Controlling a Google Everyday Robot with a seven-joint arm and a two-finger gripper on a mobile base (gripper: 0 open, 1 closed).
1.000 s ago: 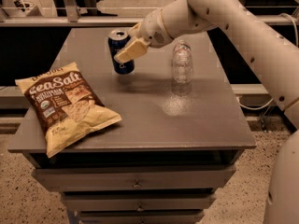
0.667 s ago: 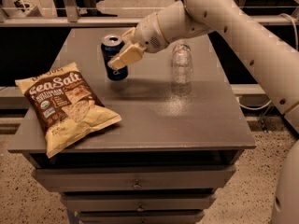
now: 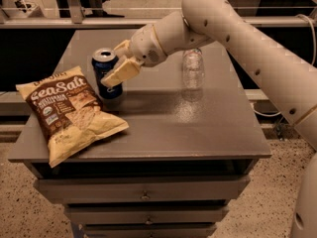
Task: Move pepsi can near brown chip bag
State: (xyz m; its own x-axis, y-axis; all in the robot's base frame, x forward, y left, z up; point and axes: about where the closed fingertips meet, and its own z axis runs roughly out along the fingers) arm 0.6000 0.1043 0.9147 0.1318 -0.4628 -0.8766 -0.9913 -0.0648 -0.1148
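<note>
Closing in on the brown chip bag [image 3: 67, 114] since a second ago, carrying the pepsi can [image 3: 102, 67] leftward and forward, away from the water bottle [image 3: 192, 69]. Reaching in from the right of the bag and above it as a thick white arm [image 3: 237, 41]. Bearing everything as a grey bench [image 3: 198, 133], with drawers [image 3: 143, 195] sitting below the bag. Lying flat as the bag itself, showing "Sea Salt" lettering face up. Standing upright as the clear bottle, well to the right of the bag and behind it. Staying upright as the can just behind the bag's upper right corner, near it but not touching; hanging low, without showing clearly whether resting on the bench. Clamping the can as the pincer [image 3: 113, 67], pressing tan fingers [image 3: 121, 72] against the blue side, on the can's flank facing away from the bag.
</note>
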